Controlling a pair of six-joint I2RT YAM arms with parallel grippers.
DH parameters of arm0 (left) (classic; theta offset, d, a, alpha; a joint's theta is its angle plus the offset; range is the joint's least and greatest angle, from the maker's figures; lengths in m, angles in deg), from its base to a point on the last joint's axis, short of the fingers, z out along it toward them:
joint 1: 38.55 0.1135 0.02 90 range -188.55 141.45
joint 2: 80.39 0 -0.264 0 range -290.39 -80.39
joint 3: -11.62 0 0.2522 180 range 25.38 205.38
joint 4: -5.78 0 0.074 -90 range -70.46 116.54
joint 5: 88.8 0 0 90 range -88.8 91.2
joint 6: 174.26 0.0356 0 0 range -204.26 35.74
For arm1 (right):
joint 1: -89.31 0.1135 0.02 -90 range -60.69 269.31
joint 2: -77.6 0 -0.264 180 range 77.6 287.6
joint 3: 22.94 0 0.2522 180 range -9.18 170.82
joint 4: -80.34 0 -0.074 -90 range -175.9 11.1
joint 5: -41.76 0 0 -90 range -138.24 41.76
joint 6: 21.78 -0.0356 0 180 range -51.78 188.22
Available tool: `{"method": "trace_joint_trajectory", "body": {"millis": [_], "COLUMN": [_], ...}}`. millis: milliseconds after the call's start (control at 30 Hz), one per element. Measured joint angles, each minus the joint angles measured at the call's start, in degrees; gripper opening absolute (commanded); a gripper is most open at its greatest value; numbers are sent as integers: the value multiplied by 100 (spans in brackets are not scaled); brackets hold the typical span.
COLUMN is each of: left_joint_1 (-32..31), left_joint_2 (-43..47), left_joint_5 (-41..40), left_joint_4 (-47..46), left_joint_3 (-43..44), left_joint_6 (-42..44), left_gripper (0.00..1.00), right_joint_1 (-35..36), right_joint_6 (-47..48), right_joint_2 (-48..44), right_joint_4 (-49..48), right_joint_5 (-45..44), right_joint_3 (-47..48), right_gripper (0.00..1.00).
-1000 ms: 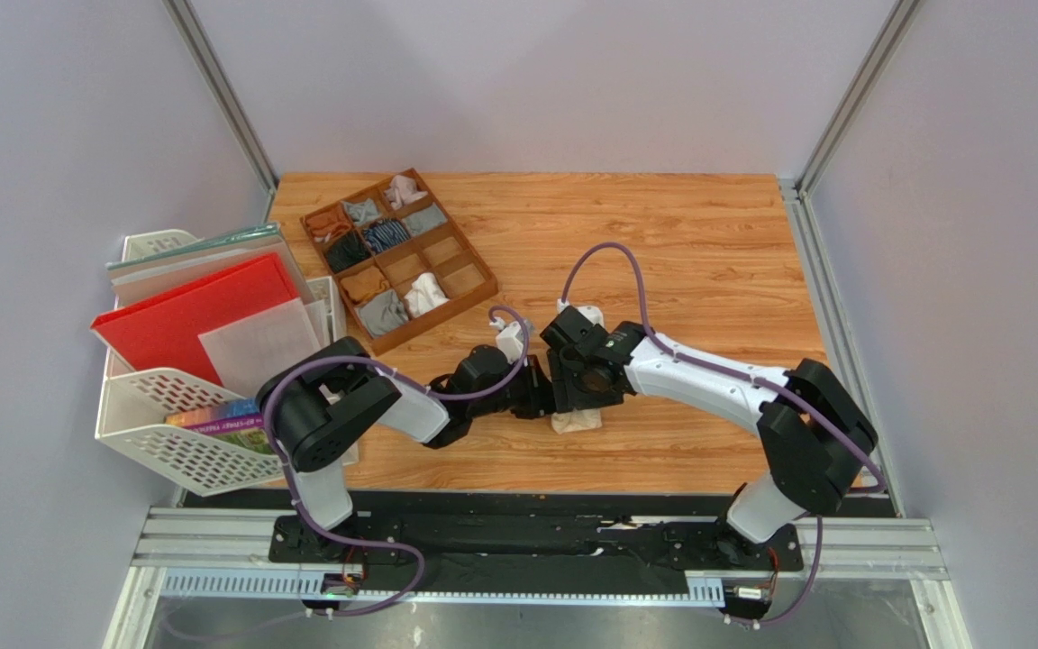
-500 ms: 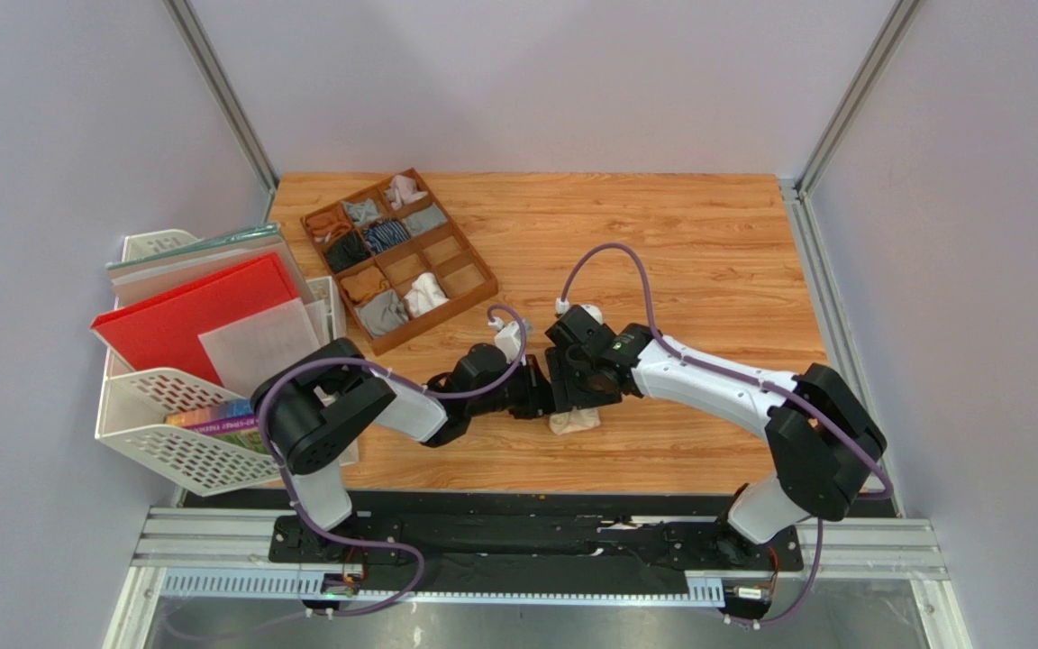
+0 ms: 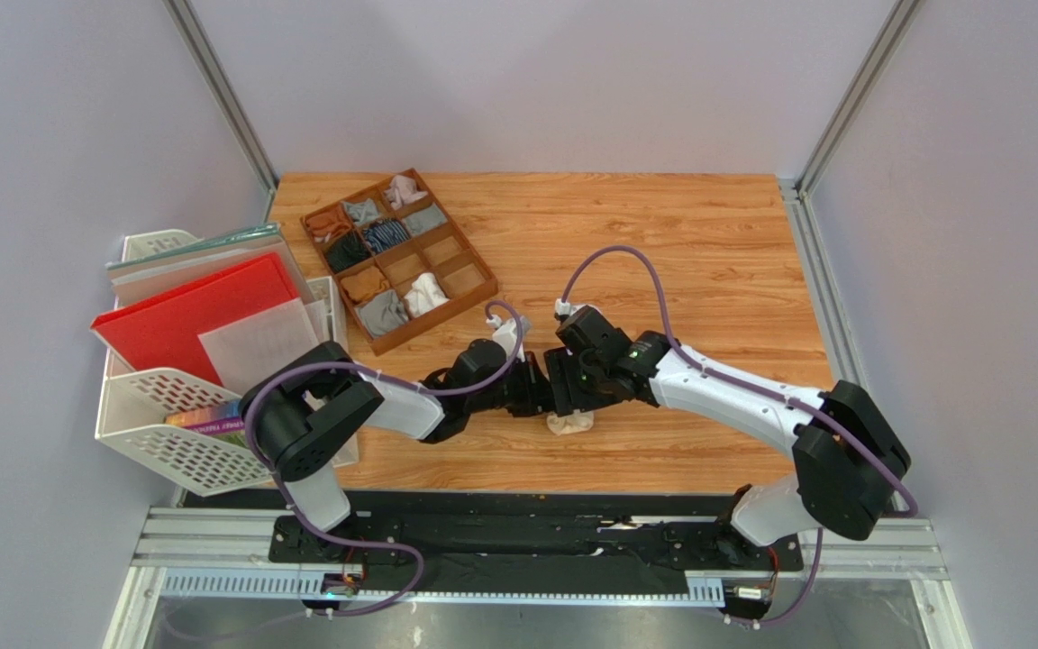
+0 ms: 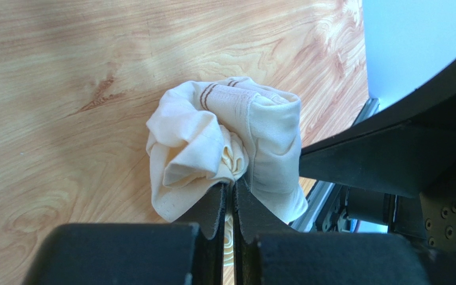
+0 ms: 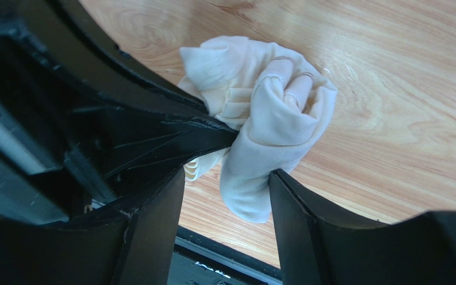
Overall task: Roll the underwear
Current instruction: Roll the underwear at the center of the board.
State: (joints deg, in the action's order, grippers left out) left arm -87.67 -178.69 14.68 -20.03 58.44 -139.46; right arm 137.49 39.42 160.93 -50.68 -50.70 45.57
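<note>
While your left jaws are clenching tight on a fold of the cream underwear point(image 4: 224, 148), your right jaws are standing wide and released, straddling its loose tail without gripping it. The underwear is lying as a half-rolled wad on the table point(image 3: 701, 244), between the two arms and toward the front edge. You are looking mid-roll. The next move is likely calling for the right jaws to close on that loose flap and wrap it round, with the left pinch soon letting go.

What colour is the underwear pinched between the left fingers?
The underwear is cream-beige, with thin brown lines near its top; best seen in the left wrist view.
</note>
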Motion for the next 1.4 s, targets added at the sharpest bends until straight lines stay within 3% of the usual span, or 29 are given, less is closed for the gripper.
{"method": "trace_joint_trajectory", "body": {"millis": [633,1133,1200,1233,1333,1400], "left_joint_1": [317,507,511,514,542,564], "left_joint_2": [0,-59,-76,-79,-72,13], "left_joint_5": [-66,-63,-70,-76,-107,-155], "left_joint_4": [-63,-90,-92,-92,-96,-39], "left_joint_3": [-376,-503,-503,-503,-529,-555], "left_joint_6": [-247,-240,-240,-238,-234,-216], "left_gripper": [1,2,8,16,30,33], "right_joint_1": [0,0,0,0,-2,-2], "right_joint_6": [24,-177,-229,-256,-315,-352], "right_joint_2": [-262,426,546,608,721,767], "right_joint_4": [-1001,-1668,-1714,-1727,-1729,-1705], "right_joint_5": [304,575,599,599,579,522], "right_joint_3": [-426,-275,-216,-195,-153,-127], "right_gripper": [55,54,54,54,54,54]}}
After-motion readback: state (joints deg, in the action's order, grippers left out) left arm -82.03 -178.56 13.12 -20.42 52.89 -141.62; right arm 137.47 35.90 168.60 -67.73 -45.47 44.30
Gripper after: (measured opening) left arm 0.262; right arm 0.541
